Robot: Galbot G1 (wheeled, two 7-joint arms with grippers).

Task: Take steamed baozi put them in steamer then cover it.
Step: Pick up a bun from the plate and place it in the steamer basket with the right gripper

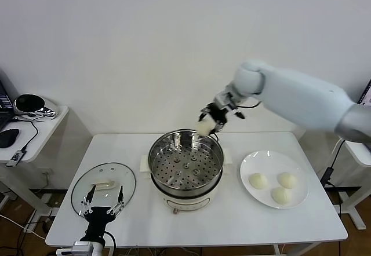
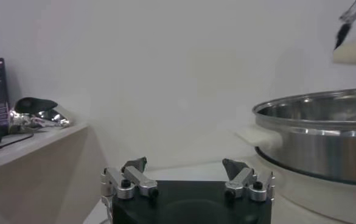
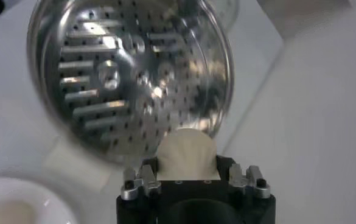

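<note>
My right gripper (image 1: 207,124) is shut on a cream-white baozi (image 1: 204,128) and holds it in the air above the far rim of the steamer (image 1: 185,164), a shiny steel pot with a perforated tray, standing on a white base. In the right wrist view the baozi (image 3: 186,154) sits between the fingers, over the pot's rim (image 3: 225,79). Three more baozi (image 1: 280,187) lie on the white plate (image 1: 248,164) to the right. The glass cover (image 1: 104,187) with a white handle lies flat on the table to the left. My left gripper (image 1: 104,201) is open and empty at the cover's near edge.
The white table (image 1: 237,227) holds everything. A side table (image 1: 42,130) with a shiny object and cables stands at the far left. In the left wrist view the steamer (image 2: 324,140) rises to one side of my left gripper (image 2: 185,170).
</note>
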